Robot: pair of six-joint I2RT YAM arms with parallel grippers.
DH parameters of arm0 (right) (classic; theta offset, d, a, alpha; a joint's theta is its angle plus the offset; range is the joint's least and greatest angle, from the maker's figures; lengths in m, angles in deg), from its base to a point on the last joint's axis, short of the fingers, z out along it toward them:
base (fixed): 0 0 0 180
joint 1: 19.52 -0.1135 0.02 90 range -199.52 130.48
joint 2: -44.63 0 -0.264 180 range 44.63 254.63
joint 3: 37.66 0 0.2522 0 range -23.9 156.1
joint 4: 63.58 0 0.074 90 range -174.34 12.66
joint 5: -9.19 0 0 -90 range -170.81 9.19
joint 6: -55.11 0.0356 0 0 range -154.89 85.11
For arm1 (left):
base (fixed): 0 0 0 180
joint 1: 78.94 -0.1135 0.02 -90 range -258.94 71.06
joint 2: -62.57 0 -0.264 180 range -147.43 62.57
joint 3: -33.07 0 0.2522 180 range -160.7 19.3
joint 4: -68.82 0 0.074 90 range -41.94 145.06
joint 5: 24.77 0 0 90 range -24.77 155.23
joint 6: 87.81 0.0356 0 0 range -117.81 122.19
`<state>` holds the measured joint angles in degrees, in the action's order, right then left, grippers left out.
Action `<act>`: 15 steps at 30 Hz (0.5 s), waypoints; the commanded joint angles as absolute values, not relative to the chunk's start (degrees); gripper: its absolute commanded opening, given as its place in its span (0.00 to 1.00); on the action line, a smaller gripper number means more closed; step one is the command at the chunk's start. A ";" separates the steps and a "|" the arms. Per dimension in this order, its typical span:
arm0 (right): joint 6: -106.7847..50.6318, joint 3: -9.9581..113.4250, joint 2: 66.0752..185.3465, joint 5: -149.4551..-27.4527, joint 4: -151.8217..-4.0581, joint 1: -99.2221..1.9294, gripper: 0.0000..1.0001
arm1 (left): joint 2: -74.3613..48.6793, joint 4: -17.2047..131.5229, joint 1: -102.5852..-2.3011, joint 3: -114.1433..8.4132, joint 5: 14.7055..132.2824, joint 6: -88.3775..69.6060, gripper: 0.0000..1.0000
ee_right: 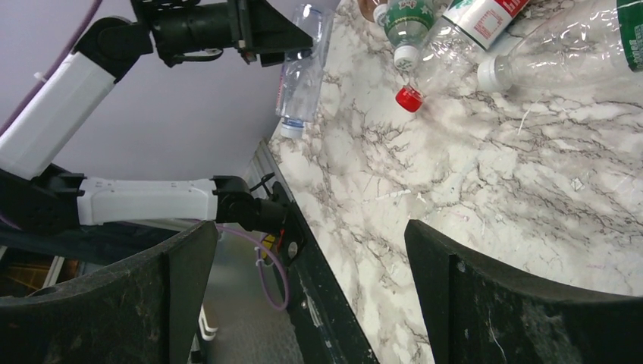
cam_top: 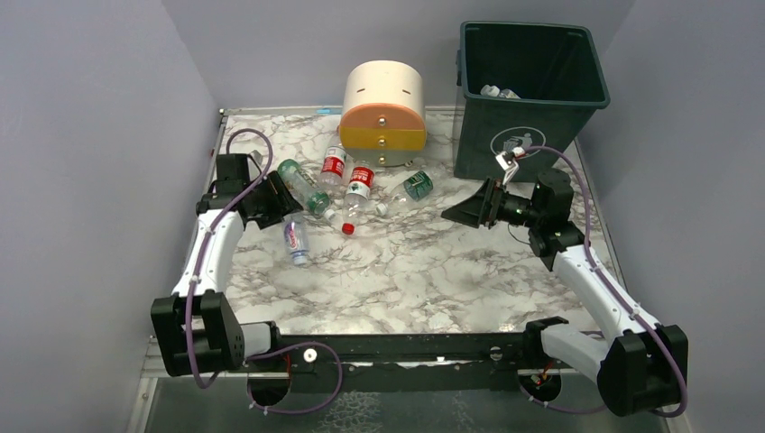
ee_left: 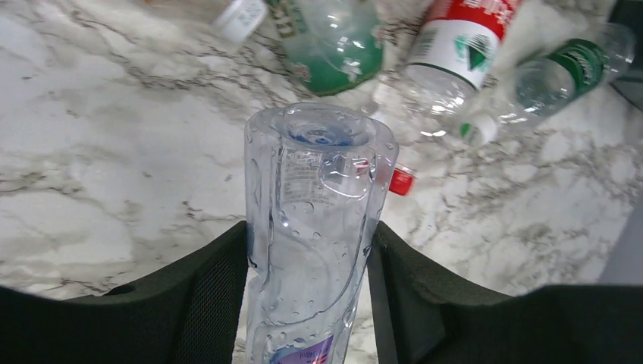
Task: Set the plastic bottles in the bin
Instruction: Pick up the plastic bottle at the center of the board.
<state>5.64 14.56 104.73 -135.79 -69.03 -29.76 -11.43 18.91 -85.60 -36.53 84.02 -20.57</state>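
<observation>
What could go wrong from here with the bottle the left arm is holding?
1. The clear bottle is beaded with droplets and the left gripper only pinches it across its thin body, so it might slip.
2. The bin stands in the far right corner, beyond the open right gripper. Carrying the bottle across may bring the two arms together.
3. The loose bottles lie close by on the table and a swing could knock them.
</observation>
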 commanded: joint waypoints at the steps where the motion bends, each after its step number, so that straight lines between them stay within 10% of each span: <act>1: 5.39 13.24 103.11 -136.12 -70.37 -30.61 0.97 | -6.53 20.15 -83.13 -38.18 93.31 -24.64 0.49; 15: 4.42 7.44 101.04 -130.21 -72.22 -39.96 1.00 | 11.27 27.63 -69.73 -24.72 97.48 -35.79 0.50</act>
